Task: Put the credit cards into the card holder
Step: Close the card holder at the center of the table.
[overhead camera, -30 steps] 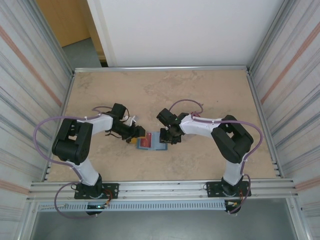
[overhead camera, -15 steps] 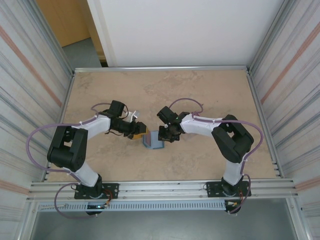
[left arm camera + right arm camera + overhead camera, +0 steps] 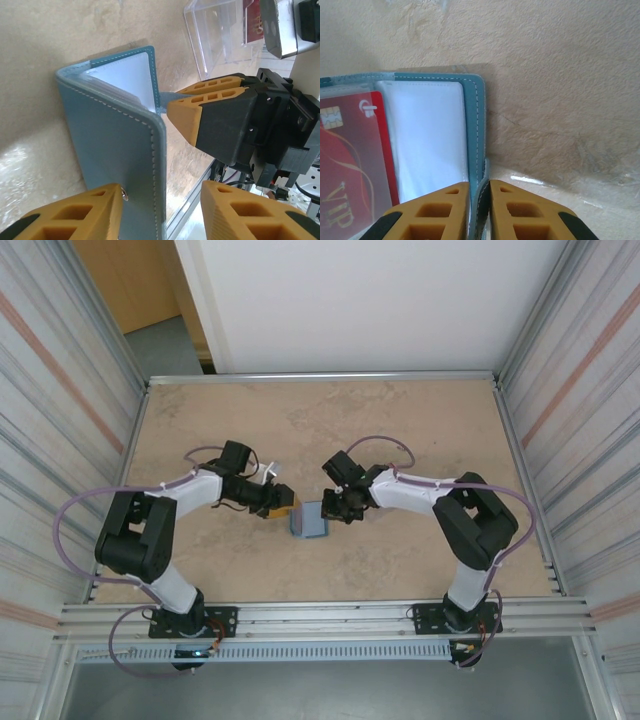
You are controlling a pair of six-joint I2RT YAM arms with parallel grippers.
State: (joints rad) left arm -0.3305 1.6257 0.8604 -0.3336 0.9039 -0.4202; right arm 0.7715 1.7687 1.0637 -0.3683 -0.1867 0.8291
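Right end effector pinches the card holder edge; left end effector gapes beside it.

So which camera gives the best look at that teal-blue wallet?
The left wrist view: the teal-blue stitched card holder stands half folded, showing its cover, snap and pale inner pages. The right wrist view shows one inner corner with a red rectangular card; the top view, a small blue patch.
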